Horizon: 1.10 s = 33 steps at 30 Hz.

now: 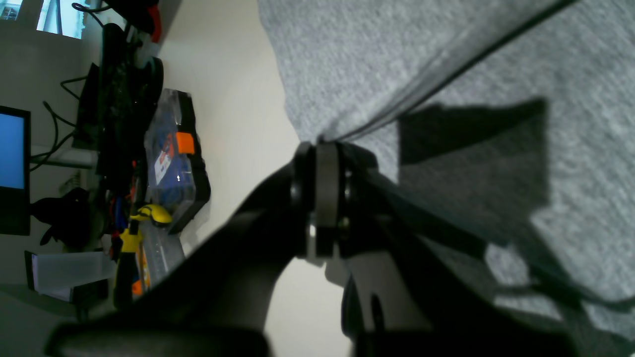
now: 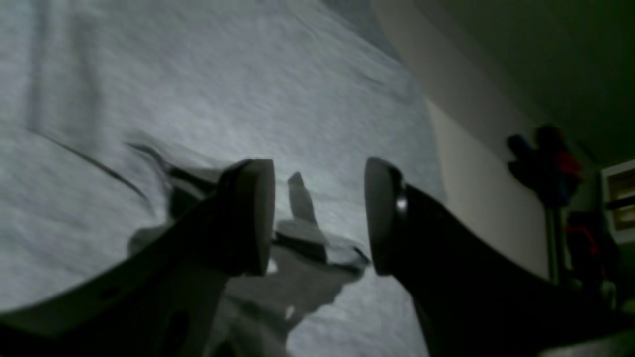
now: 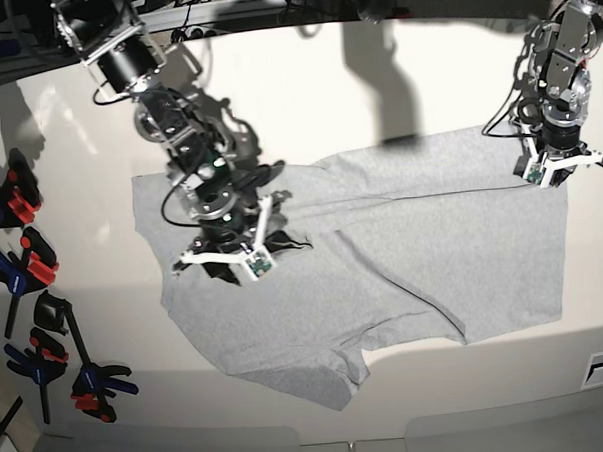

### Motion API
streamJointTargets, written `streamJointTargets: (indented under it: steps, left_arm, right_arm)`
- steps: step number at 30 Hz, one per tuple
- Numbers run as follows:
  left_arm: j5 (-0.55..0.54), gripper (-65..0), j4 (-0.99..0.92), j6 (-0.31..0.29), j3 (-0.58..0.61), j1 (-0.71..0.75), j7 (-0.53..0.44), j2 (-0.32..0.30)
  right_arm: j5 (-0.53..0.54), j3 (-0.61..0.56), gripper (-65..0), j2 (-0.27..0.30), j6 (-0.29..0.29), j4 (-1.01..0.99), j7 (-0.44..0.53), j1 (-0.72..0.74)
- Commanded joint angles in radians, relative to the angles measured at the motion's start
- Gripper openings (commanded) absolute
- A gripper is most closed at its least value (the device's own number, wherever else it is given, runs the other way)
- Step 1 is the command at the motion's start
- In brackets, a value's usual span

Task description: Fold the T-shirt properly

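The light grey T-shirt (image 3: 383,252) lies spread on the cream table (image 3: 395,82), with a diagonal fold across its middle and wrinkles near its left side. My left gripper (image 3: 553,171) is at the shirt's far right corner. In the left wrist view the left gripper (image 1: 320,148) is shut on the edge of the T-shirt (image 1: 446,49), and cloth runs out from its tips. My right gripper (image 3: 230,265) hangs over the shirt's left part. In the right wrist view the right gripper (image 2: 320,218) is open, just above a bunched fold of the T-shirt (image 2: 198,89).
Several black clamps with red and blue handles (image 3: 23,268) lie along the table's left edge. Clear tool cases (image 1: 176,158), cables and a monitor (image 1: 12,168) stand past the table's side by the left arm. The table's front edge runs just below the shirt's hem.
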Motion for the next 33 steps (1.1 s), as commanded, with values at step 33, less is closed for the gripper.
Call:
streamJointTargets:
  steps: [33]
  left_arm:
    - [-0.226,-43.9,0.084,0.027,-0.007,-0.092,0.145,0.075]
  right_arm:
    - [0.146,0.31,-38.8,-0.103,0.001,0.189,-0.118,-0.124]
